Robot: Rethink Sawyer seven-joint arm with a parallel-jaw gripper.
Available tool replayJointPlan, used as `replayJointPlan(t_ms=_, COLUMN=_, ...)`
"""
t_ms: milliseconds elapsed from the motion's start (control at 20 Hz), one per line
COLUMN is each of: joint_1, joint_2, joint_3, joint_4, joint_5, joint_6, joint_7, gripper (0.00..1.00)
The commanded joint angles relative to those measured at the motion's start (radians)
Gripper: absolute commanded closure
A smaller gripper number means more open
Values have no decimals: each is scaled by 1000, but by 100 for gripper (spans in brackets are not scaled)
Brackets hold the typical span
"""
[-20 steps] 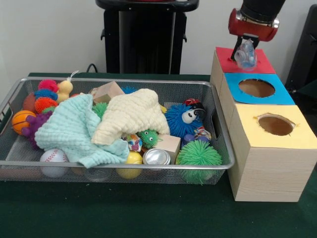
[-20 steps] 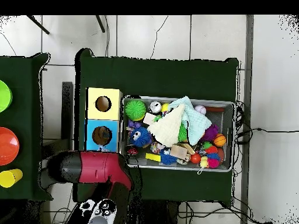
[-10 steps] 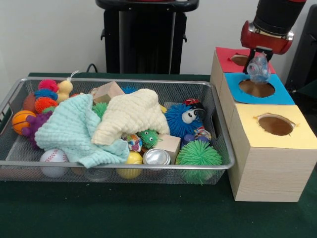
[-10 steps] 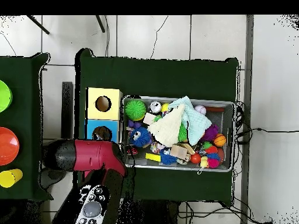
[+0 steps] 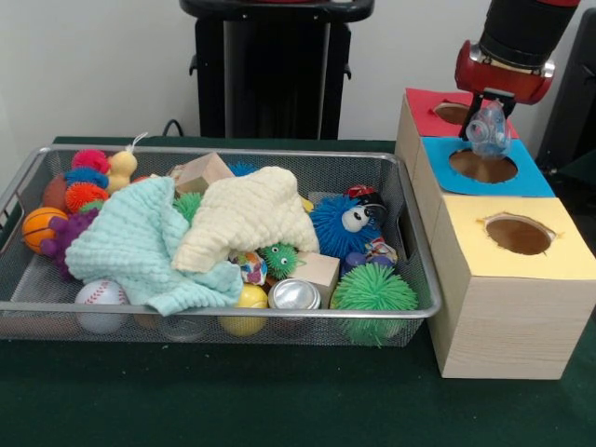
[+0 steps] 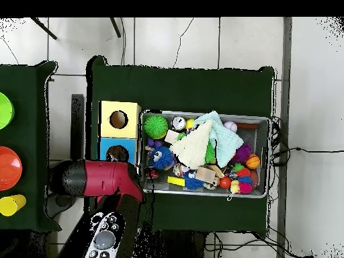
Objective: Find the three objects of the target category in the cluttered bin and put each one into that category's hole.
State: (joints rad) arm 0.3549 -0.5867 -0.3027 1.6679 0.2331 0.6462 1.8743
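My gripper [image 5: 486, 115] hangs over the blue-topped box [image 5: 529, 180] and is shut on a clear crumpled plastic piece [image 5: 489, 136]. The piece dangles just above the back rim of the blue box's round hole [image 5: 482, 167]. Behind it is the red-topped box [image 5: 430, 119] with its hole [image 5: 451, 113] showing. In front stands the yellow-topped box [image 5: 559, 253] with its hole [image 5: 518, 235]. In the overhead view the red arm [image 6: 101, 179] covers the red box and the gripper; the blue box [image 6: 106, 149] and yellow box [image 6: 119, 119] show beside it.
The wire mesh bin [image 5: 233, 315] left of the boxes holds a mint cloth [image 5: 140, 244], a cream cloth [image 5: 247, 216], spiky balls, a baseball [image 5: 100, 294], a can [image 5: 294, 295] and wooden blocks. In the overhead view, coloured plates [image 6: 8, 166] lie on a side table.
My gripper has carried the clear plastic piece from over the red box forward to over the blue box's hole. In the last half second it barely shifted.
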Motion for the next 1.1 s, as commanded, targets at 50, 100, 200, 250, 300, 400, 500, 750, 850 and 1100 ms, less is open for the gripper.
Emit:
replayJointPlan(t_ms=50, joint_1=-20, joint_2=49, joint_3=59, joint_4=9, joint_5=23, joint_6=-46, joint_7=213, gripper=100)
replayJointPlan(t_ms=100, joint_1=-21, joint_2=47, joint_3=60, joint_4=15, joint_5=22, joint_6=-51, joint_7=210, gripper=100)
replayJointPlan(t_ms=200, joint_1=-21, joint_2=41, joint_3=61, joint_4=30, joint_5=20, joint_6=-60, joint_7=207, gripper=100)
replayJointPlan(t_ms=250, joint_1=-30, joint_2=46, joint_3=63, joint_4=29, joint_5=18, joint_6=-66, joint_7=200, gripper=100)
replayJointPlan(t_ms=300, joint_1=-33, joint_2=47, joint_3=64, joint_4=30, joint_5=17, joint_6=-68, joint_7=197, gripper=100)
replayJointPlan(t_ms=400, joint_1=-30, joint_2=49, joint_3=55, joint_4=19, joint_5=2, joint_6=-62, joint_7=186, gripper=100)
replayJointPlan(t_ms=500, joint_1=-28, joint_2=47, joint_3=48, joint_4=12, joint_5=2, joint_6=-49, joint_7=190, gripper=100)
replayJointPlan(t_ms=750, joint_1=-33, joint_2=36, joint_3=45, joint_4=7, joint_5=-1, joint_6=-52, joint_7=182, gripper=100)
replayJointPlan(t_ms=850, joint_1=-36, joint_2=38, joint_3=47, joint_4=5, joint_5=-2, joint_6=-51, joint_7=179, gripper=100)
replayJointPlan(t_ms=1100, joint_1=-45, joint_2=37, joint_3=49, joint_4=-9, joint_5=-1, joint_6=-40, joint_7=172, gripper=100)
